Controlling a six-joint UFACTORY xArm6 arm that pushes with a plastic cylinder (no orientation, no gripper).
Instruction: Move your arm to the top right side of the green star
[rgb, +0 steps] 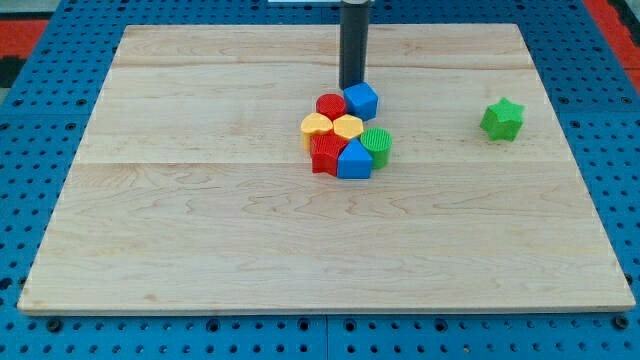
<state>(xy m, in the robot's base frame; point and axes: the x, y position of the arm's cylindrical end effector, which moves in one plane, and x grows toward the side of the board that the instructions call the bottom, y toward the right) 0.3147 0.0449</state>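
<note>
A tight cluster sits mid-desk: a red cylinder (331, 104), blue cube (361, 100), two yellow blocks (332, 127), red block (325, 153), blue block (355, 160) and green cylinder (377, 145). My tip (352, 86), a bare rod without jaws, holds nothing and touches the blue cube's upper left. The green star (502, 119) lies alone, well apart toward the right on the wooden desk (200, 220).

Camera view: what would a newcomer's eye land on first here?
A tight cluster of coloured blocks sits just above the board's middle, with my tip at its top edge beside the blue cube. The green star stands alone, far to the view's right.
</note>
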